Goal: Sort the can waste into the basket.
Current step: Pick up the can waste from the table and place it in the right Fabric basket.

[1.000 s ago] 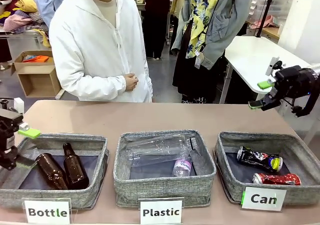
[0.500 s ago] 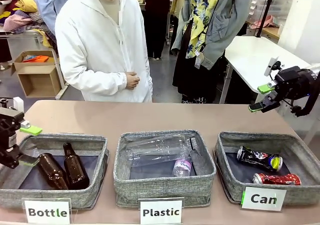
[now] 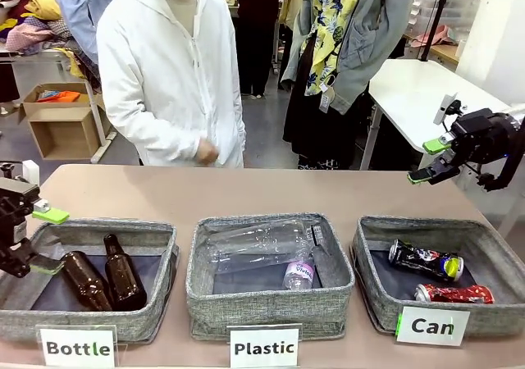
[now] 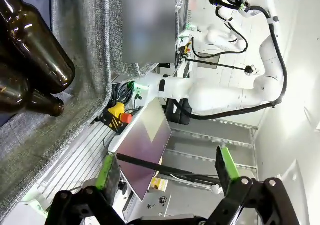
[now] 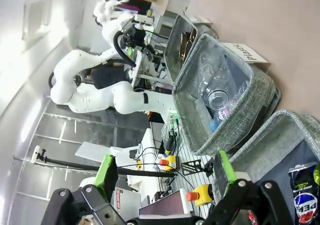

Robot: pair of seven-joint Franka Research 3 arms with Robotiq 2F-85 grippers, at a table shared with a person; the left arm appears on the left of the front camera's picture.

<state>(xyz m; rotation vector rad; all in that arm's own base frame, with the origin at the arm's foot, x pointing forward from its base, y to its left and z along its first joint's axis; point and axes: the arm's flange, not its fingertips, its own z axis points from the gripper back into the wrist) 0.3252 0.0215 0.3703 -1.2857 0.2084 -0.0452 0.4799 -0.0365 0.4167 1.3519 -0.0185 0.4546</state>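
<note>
My right claw (image 3: 428, 160) hangs in the air above the far right corner of the pinkish-brown surface (image 3: 246, 190), its green-padded fingers spread wide with nothing between them. My left claw (image 3: 41, 239) sits low at the left edge, over the near end of the grey woven bin with the white "Bottle" card (image 3: 78, 348), equally wide open and empty.

Both task pieces already lie inside the grey woven-fabric rectangular basket with the white "Can" card (image 3: 432, 325), at the right end of the row. The dented black drink can with the blue, white and yellow label (image 3: 425, 260) lies on its side toward the back of the dark floor, its long axis running left to right and slightly tilted. The dented red drink can with white print (image 3: 454, 293) lies just nearer the front wall, also on its side and roughly parallel. The basket sits below my right claw and toward my own side of the surface, so that arm is much the nearer; the left would have to cross the grey "Plastic" bin (image 3: 267, 303).

I see no loose can on the surface, so I judge the sorting done.

My right wrist camera catches the black can's label (image 5: 305, 195) at its lower right corner and the clear plastic bottles (image 5: 217, 87) in the middle bin. My left wrist camera shows the brown glass bottles (image 4: 30, 45) up close and my right arm (image 4: 235, 92) well away.
</note>
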